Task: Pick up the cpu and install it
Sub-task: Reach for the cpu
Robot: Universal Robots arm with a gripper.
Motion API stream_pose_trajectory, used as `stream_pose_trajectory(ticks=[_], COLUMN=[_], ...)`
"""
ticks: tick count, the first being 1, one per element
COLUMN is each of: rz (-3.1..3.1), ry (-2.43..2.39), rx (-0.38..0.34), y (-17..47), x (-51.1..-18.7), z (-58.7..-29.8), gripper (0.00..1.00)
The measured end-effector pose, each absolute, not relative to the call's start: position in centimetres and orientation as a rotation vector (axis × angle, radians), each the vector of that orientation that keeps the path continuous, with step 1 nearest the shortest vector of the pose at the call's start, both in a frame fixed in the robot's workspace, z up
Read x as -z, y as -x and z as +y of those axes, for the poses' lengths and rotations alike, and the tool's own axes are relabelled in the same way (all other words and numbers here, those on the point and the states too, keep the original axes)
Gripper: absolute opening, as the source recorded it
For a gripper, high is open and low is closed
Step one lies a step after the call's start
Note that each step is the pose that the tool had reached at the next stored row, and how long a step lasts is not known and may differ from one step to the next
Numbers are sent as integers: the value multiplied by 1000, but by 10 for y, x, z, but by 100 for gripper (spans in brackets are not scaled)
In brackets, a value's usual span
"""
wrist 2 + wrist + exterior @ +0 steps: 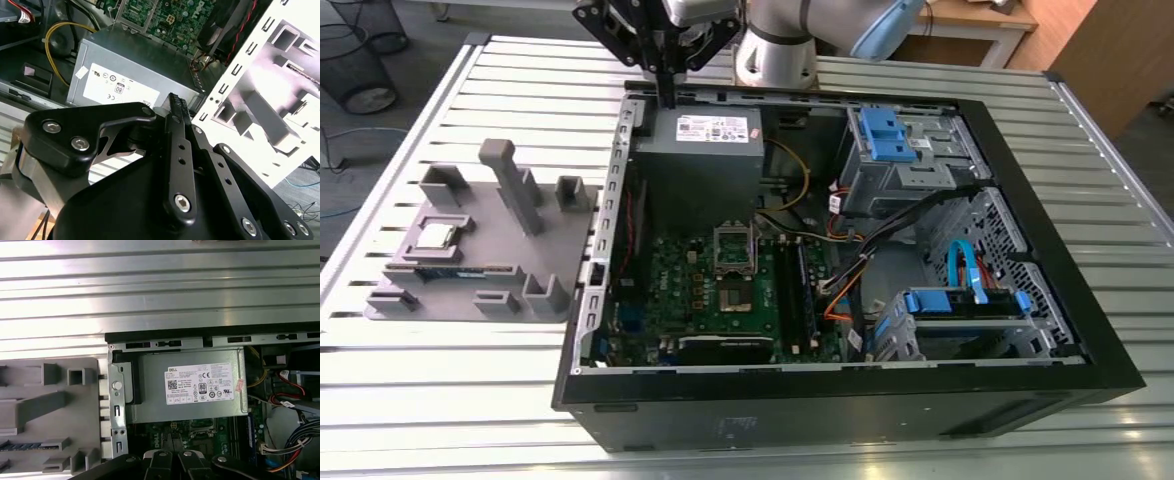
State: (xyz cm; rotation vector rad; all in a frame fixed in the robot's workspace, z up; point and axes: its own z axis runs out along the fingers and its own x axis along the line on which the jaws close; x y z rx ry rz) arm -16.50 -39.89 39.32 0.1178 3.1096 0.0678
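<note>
cpu [438,235] on grey fixture [487,245], exterior view

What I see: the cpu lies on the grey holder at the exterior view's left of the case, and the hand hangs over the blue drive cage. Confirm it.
Wrong on one count. In the exterior view the hand hangs over the grey power supply box with the white label, not the blue drive cage. The cpu does lie on the grey holder beside the case.
</note>
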Motion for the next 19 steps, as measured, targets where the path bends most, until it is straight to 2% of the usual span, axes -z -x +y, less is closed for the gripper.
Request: stream_pose_trajectory(ticks=[19], rz=[3107], ry=[-118], rx=[-68], y=[180], x=[-393], z=[-399], gripper=[11])
